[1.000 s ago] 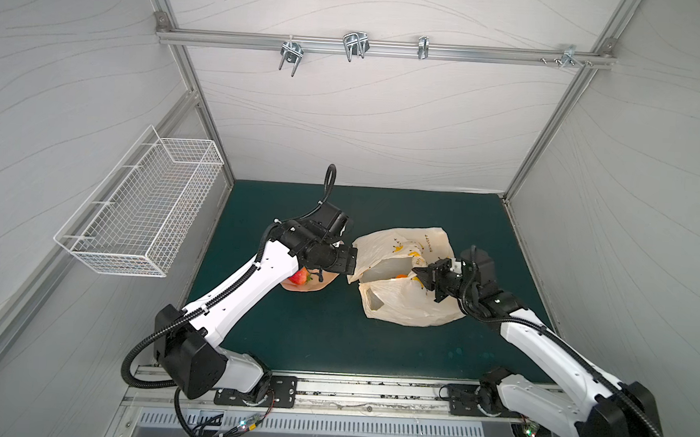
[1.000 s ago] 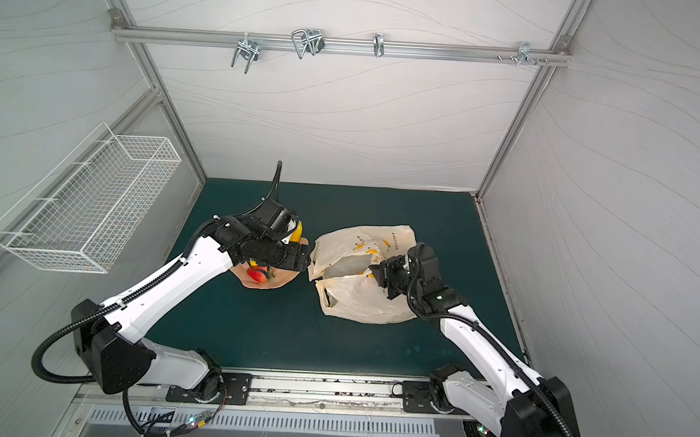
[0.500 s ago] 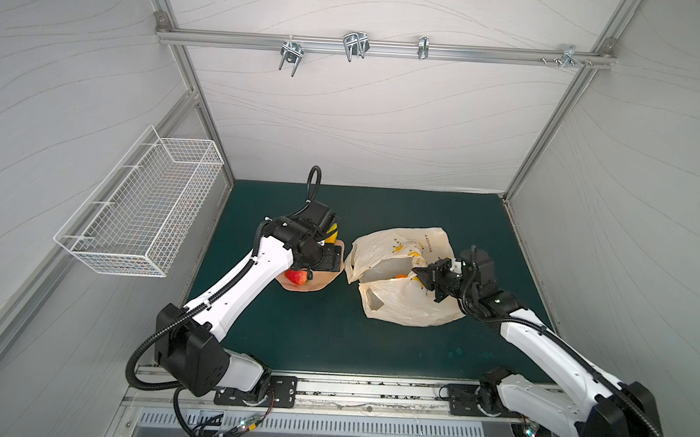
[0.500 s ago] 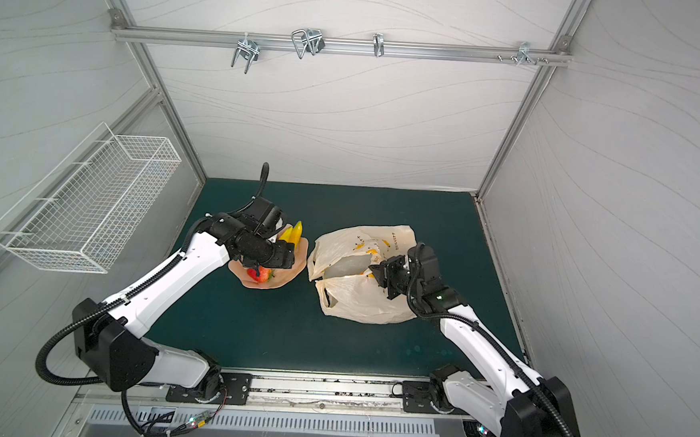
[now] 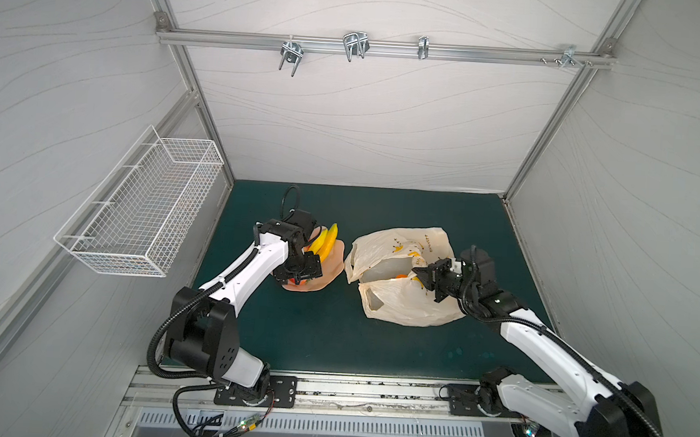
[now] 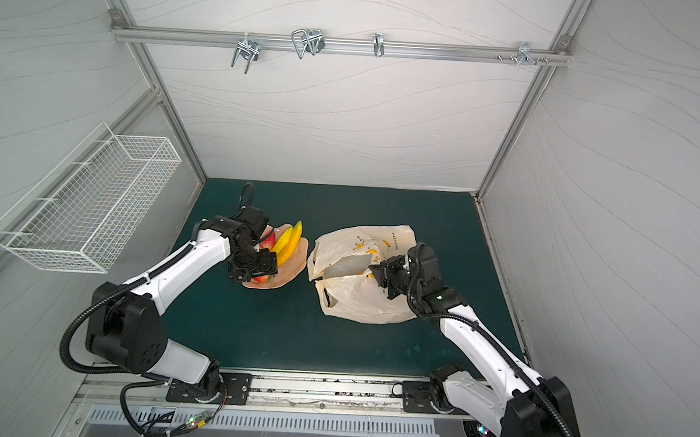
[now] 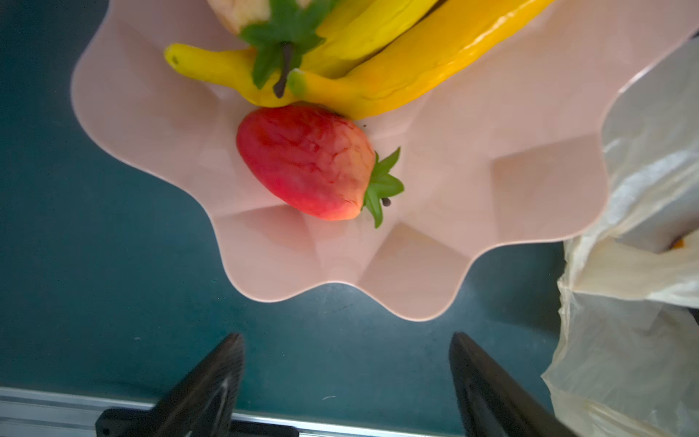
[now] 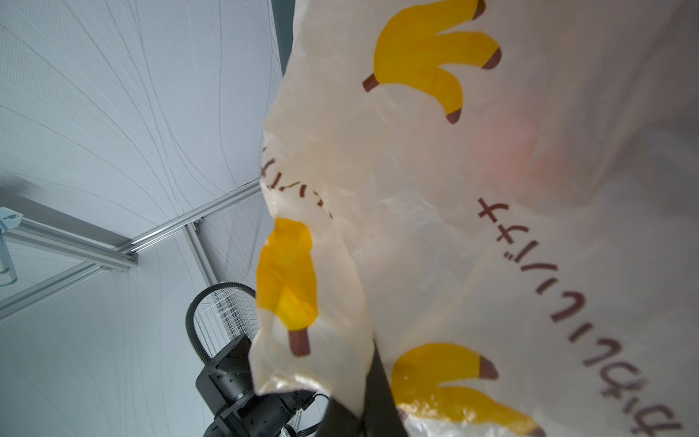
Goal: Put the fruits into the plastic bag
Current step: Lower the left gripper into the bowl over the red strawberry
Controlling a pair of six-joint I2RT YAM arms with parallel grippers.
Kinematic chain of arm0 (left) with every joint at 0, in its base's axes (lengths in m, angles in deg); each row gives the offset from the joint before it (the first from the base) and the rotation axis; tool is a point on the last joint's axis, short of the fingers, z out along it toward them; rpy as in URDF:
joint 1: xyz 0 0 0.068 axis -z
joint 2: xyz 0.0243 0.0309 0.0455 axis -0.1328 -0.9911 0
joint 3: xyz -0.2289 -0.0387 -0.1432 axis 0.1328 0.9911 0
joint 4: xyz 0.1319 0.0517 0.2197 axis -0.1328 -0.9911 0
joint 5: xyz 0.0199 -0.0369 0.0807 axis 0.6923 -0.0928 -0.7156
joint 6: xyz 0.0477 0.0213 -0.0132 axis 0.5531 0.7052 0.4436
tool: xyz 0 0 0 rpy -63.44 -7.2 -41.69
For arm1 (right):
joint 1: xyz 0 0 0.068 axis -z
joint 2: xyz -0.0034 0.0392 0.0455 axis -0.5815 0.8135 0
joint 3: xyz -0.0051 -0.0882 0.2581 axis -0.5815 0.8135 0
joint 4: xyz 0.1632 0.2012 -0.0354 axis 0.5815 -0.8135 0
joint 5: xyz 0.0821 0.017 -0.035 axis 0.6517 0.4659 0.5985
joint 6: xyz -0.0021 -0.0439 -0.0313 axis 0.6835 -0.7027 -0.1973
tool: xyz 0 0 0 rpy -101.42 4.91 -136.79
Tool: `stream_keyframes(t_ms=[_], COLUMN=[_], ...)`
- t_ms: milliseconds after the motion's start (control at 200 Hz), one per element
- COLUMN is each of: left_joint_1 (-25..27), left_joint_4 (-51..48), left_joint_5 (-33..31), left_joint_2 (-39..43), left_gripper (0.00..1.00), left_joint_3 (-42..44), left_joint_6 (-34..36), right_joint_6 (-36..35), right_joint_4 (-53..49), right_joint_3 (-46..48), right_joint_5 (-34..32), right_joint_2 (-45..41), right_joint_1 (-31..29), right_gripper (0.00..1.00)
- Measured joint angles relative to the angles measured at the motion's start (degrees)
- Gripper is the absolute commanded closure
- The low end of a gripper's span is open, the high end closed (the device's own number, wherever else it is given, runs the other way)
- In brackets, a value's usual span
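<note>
Fruits [image 6: 286, 242] piled in a wavy pink dish [image 5: 330, 268] on the left half of the green table [image 5: 312, 338]. Farthest left, fixed to the side wall, a white wire basket [image 5: 140, 211]. Next, the left gripper [image 7: 346, 336], poised over the dish's near edge, jaws spread wide, nothing held; half hidden under its own wrist in both top views, plain in the left wrist view, both fingers [image 7: 212, 378] over bare table just short of the rim. Clear only in that wrist view: a red strawberry [image 7: 308, 162] on its side in the dish, right against the yellow bananas [image 7: 397, 53] behind it, green leaves of another fruit draped over them. Just right of the dish, touching or not impossible to tell, the plastic bag [image 5: 401, 310], crumpled on the table, mouth turned toward the dish. At its upper lip the right gripper [image 5: 416, 272], clamped shut on the film and lifting it. From above, a small orange patch [image 5: 401, 276] inside the mouth, fruit or print unclear; in the right wrist view printed banana bunches, dark lettering and film pinched against one dark finger.
</note>
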State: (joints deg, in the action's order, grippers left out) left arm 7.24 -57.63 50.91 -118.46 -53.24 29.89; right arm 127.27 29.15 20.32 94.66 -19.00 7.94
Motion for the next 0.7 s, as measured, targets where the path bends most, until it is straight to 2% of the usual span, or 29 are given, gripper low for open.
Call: stream_keyframes(t_ms=[365,700], left_joint_1=[-3.30,-4.39], left_joint_4=[5.22,7.89], left_joint_5=[2.71,1.55], left_joint_2=[-5.81,-8.00], left_gripper=[0.14,0.15], left_joint_3=[1.16,1.11], left_joint_6=[-6.80,-9.55], right_joint_6=[-0.02,-0.11], right_joint_4=[0.02,0.04], right_joint_3=[0.00,0.00], right_joint_5=[0.11,0.70], right_joint_2=[0.00,0.00], right_joint_1=[0.50,1.60], right_gripper=[1.00,1.00])
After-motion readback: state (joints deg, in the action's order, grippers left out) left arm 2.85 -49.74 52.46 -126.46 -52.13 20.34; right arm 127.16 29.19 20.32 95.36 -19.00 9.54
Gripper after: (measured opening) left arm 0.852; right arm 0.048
